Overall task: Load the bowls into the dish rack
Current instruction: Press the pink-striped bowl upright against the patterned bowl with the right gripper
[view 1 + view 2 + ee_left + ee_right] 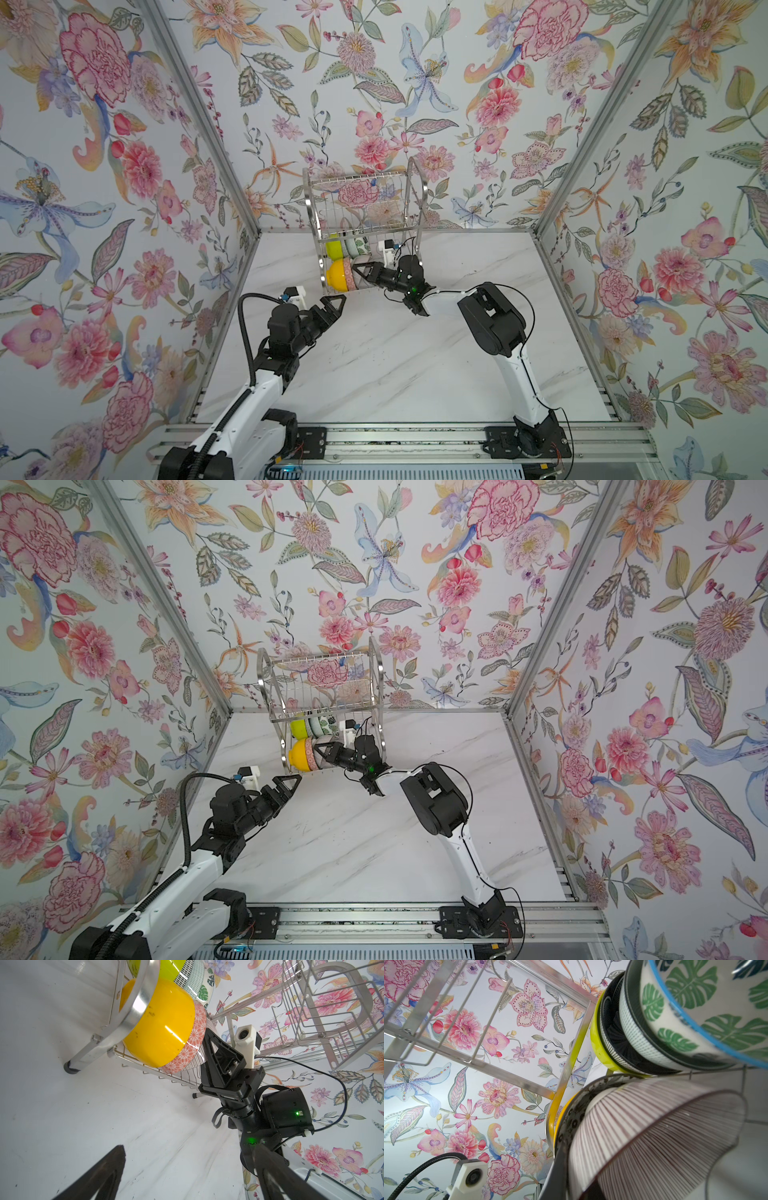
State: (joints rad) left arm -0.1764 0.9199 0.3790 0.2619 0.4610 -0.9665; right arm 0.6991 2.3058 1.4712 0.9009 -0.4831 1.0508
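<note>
The bowls [336, 272] stand on edge low in the dish rack [357, 179]. The clenched right gripper [356, 270] meets the rim of the ribbed bowl [654, 1136] there, grip unclear, while the left gripper [337, 302] gapes empty just outside. Likely brittle and slick: pinch the rim.

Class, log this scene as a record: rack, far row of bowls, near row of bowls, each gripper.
Rack: silver wire dish rack at the back of the marble tabletop
Far row: lime green bowl, dotted bowl, leaf-patterned bowl, nested on edge
Near row: yellow bowl, orange-patterned bowl, striped bowl, nested on edge
Left gripper: open, empty, beside the rack's near corner
Right gripper: shut, tips at the striped bowl; whether gripping it, unclear
</note>
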